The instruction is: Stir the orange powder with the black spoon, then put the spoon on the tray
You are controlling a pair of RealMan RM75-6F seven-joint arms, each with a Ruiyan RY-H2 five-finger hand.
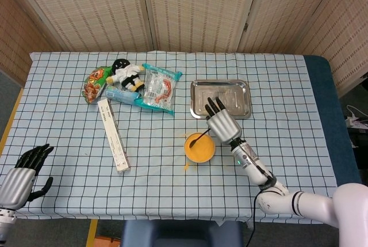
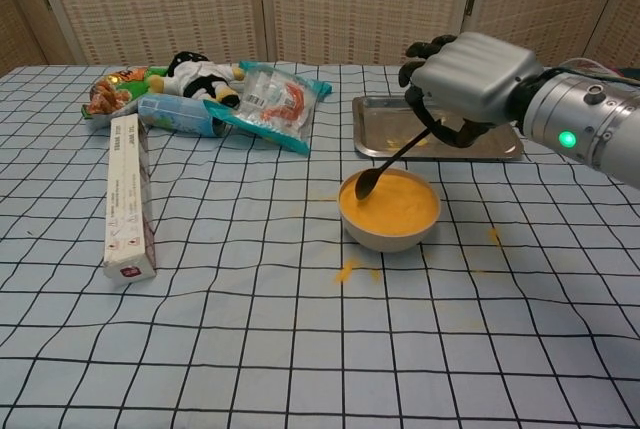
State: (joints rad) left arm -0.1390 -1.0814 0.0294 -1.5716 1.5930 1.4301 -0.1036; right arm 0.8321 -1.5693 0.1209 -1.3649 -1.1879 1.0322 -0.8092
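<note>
The right hand [image 2: 468, 77] grips the black spoon [image 2: 388, 162], its tip at the bowl's [image 2: 390, 231] nine o'clock rim; the tray [image 1: 220, 98] lies at one o'clock. The left hand [image 1: 22, 178] idles open. Best keep the tip low in the orange powder [image 2: 395, 204], circling gently, since spilled grains already dot the bench [image 2: 300, 329].

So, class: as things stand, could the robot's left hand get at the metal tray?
Probably not easily. The left hand hangs open at the table's near left corner, while the tray lies far across, beyond the bowl. The right hand, holding the black spoon, sits beside the tray.
</note>
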